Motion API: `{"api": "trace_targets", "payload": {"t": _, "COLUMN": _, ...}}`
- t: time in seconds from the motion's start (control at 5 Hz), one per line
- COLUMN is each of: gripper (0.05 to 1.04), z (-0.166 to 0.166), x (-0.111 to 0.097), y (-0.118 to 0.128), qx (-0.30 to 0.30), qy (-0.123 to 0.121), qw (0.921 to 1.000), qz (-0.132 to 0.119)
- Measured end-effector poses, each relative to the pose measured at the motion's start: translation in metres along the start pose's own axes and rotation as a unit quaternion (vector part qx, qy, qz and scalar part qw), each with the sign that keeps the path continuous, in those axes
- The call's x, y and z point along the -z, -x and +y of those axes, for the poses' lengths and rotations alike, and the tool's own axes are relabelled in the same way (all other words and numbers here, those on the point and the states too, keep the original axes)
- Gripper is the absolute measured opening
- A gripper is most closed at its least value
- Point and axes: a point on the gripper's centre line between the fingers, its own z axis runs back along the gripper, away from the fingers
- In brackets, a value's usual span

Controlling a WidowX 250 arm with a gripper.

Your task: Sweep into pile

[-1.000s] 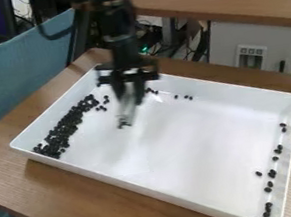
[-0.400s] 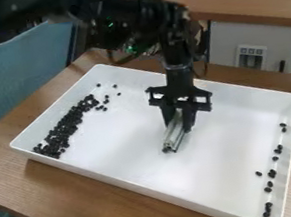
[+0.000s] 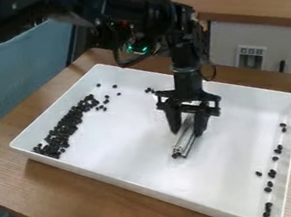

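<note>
At the near left, the wooden table has a brown, smooth top with fine straight grain. On it lies a white, shallow, rectangular tray with glossy walls and rounded corners. Near its right wall, some small black oval beans make a thin, broken line, and one bean lies a little to the left of this line. Around the middle of the tray, a pale, straight, metallic-looking bar stands tilted, its lower end toward the near left; I cannot tell if this end touches the tray floor. The black, hard-edged gripper is closed on the bar and pinches it between its two fingers. Above it, the black jointed arm comes from the upper left, with a thin cable in a loop. In the left part of the tray, a dense, grainy, long pile of black beans follows the left wall, and some loose beans lie beside its far end. A few more lie near the far wall. Behind the tray stands a blue panel of textile look at left, and a flat grey cabinet at right.
</note>
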Motion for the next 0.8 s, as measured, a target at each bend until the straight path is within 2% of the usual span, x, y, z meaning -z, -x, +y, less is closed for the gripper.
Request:
{"api": "trace_targets", "payload": {"t": 0.2, "gripper": 0.994, "z": 0.007, "x": -0.027, "y": 0.009, "qx": -0.017, "qy": -0.030, "qw": 0.9992, "qz": -0.020}}
{"api": "trace_targets", "payload": {"t": 0.4, "gripper": 1.003, "z": -0.012, "x": -0.050, "y": 0.027, "qx": 0.001, "qy": -0.064, "qw": 0.9979, "qz": -0.009}}
{"api": "trace_targets", "payload": {"t": 0.6, "gripper": 1.000, "z": -0.031, "x": -0.081, "y": 0.057, "qx": 0.013, "qy": -0.082, "qw": 0.9965, "qz": -0.016}}
{"api": "trace_targets", "payload": {"t": 0.8, "gripper": 1.001, "z": -0.032, "x": -0.100, "y": 0.092, "qx": 0.004, "qy": -0.112, "qw": 0.9936, "qz": -0.016}}
